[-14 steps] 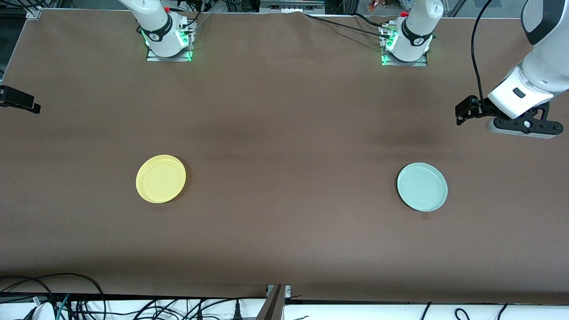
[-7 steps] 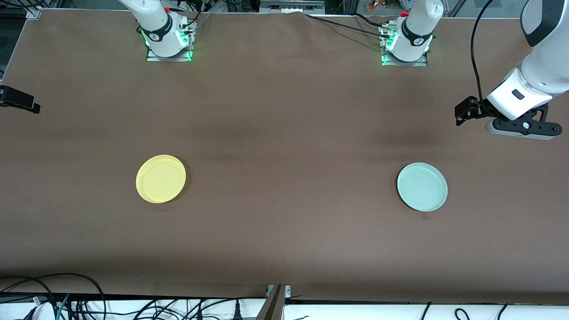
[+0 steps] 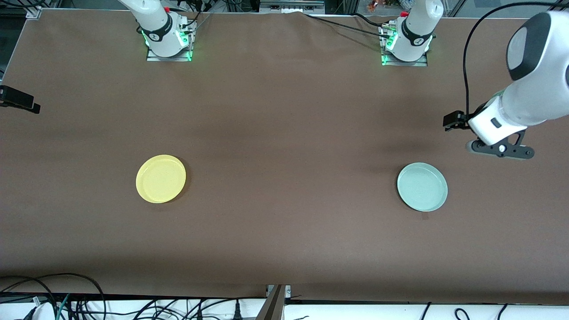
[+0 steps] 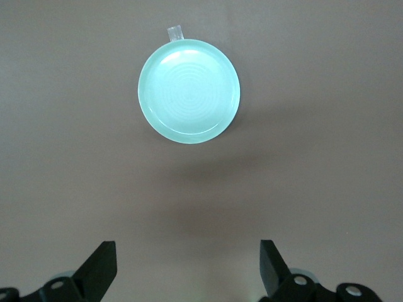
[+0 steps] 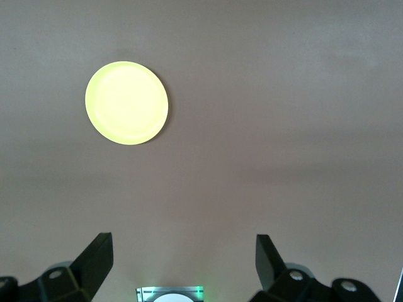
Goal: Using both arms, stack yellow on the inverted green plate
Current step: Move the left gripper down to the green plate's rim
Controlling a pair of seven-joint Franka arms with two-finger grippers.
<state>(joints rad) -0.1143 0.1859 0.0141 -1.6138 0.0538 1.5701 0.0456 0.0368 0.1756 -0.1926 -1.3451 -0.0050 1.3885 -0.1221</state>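
Note:
The yellow plate (image 3: 161, 178) (image 5: 126, 102) lies flat on the brown table toward the right arm's end. The pale green plate (image 3: 422, 186) (image 4: 189, 91) lies flat toward the left arm's end, and nothing touches either plate. My left gripper (image 3: 500, 150) (image 4: 187, 267) hangs open and empty over bare table just beside the green plate. My right gripper (image 5: 182, 261) is open and empty too, high over its own base (image 5: 169, 294) and partly out of the front view. The yellow plate lies well ahead of its fingertips.
Both arm bases (image 3: 168, 38) (image 3: 405, 42) stand along one long edge of the table. A small strip of clear tape (image 3: 425, 216) (image 4: 174, 33) lies beside the green plate. A black part of my right gripper juts in at the right arm's end. Cables (image 3: 66, 293) hang below the nearest edge.
The left arm has swung down and in, bringing its open gripper closer to the green plate. Neither plate has moved, and the right arm's base looks unchanged.

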